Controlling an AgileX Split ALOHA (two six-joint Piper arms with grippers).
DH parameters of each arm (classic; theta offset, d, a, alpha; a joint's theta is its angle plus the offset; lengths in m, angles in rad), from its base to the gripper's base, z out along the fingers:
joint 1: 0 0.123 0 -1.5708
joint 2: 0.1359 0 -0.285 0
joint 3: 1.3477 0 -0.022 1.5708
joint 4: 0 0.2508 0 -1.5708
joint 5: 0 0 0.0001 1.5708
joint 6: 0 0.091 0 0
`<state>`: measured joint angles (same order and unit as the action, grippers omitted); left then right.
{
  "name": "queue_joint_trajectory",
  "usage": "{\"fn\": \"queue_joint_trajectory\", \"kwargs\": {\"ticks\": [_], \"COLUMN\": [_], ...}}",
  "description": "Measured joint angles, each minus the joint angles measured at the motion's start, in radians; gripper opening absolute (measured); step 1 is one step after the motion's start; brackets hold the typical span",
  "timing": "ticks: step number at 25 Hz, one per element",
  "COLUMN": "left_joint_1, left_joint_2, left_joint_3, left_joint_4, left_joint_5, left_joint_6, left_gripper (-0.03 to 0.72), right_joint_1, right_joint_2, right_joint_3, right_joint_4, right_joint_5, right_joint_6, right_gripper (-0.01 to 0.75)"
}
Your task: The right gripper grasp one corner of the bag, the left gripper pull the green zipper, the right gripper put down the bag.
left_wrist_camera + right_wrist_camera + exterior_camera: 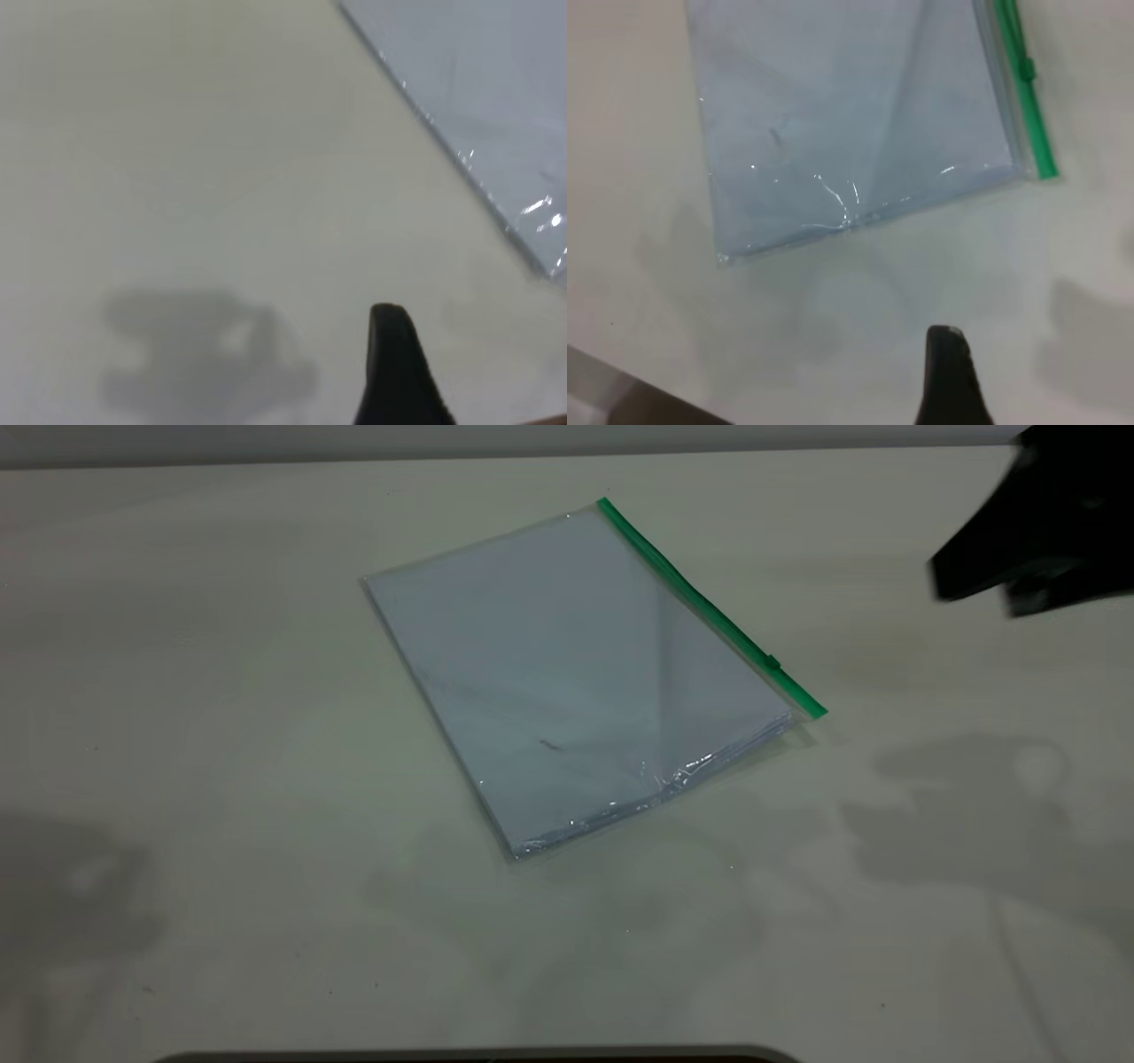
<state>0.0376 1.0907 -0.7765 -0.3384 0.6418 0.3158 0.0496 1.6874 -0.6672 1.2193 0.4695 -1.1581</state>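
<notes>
The bag [576, 682] lies flat on the pale table, a clear pouch with white sheets inside. The green zipper [709, 607] runs along its far right edge, and the small slider tab [772, 662] sits near the strip's near end. My right gripper [974, 589] hangs above the table at the far right, well clear of the bag. In the right wrist view its dark tip [946, 336] is short of the bag's near edge [859, 150], with the zipper [1028, 97] beyond. My left gripper [390, 319] shows only in its wrist view, over bare table, with a bag corner [496, 106] off to one side.
The pale table [221, 735] surrounds the bag on all sides. Arm shadows fall at the near left [71, 886] and near right [974, 815]. A dark edge [478, 1056] runs along the table's front.
</notes>
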Motion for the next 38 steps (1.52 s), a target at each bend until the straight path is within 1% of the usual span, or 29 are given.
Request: {"fn": "queue_joint_trajectory", "kwargs": {"ticks": [4,7,12,14,19,26,28,30,34,38], "left_joint_1": [0.0,0.0,0.0,0.0,0.0,0.0,0.0,0.0,0.0,0.0], "left_joint_2": [0.036,0.059,0.069,0.069,0.069,0.069,0.069,0.069,0.069,0.069], "left_joint_3": [0.0,0.0,0.0,0.0,0.0,-0.001,-0.001,-0.001,-0.001,-0.001], "left_joint_4": [-0.015,-0.019,-0.023,-0.023,-0.023,-0.023,-0.023,-0.023,-0.023,-0.023], "left_joint_5": [-0.007,-0.01,-0.013,-0.014,-0.014,-0.014,-0.014,-0.014,-0.017,-0.018], "left_joint_6": [0.0,0.0,0.001,0.001,0.002,0.002,0.002,0.006,0.006,0.006], "left_gripper": [0.521,0.521,0.521,0.521,0.521,0.521,0.521,0.521,0.521,0.521], "right_joint_1": [0.0,0.0,-0.025,-0.034,-0.041,-0.041,-0.039,-0.037,0.0,0.022], "right_joint_2": [0.213,0.35,0.551,0.613,0.735,0.814,0.819,0.822,0.831,0.853], "right_joint_3": [-0.106,-0.196,-0.328,-0.375,-0.464,-0.488,-0.49,-0.491,-0.492,-0.492], "right_joint_4": [0.088,0.128,0.147,0.148,0.184,0.356,0.392,0.402,0.395,0.433], "right_joint_5": [0.079,0.123,0.182,0.187,0.233,0.303,0.314,0.323,0.33,0.33], "right_joint_6": [-0.128,-0.184,-0.207,-0.208,-0.229,-0.334,-0.355,-0.364,-0.374,-0.394], "right_gripper": [0.549,0.549,0.547,0.547,0.547,0.546,0.533,0.512,0.484,0.459]}}
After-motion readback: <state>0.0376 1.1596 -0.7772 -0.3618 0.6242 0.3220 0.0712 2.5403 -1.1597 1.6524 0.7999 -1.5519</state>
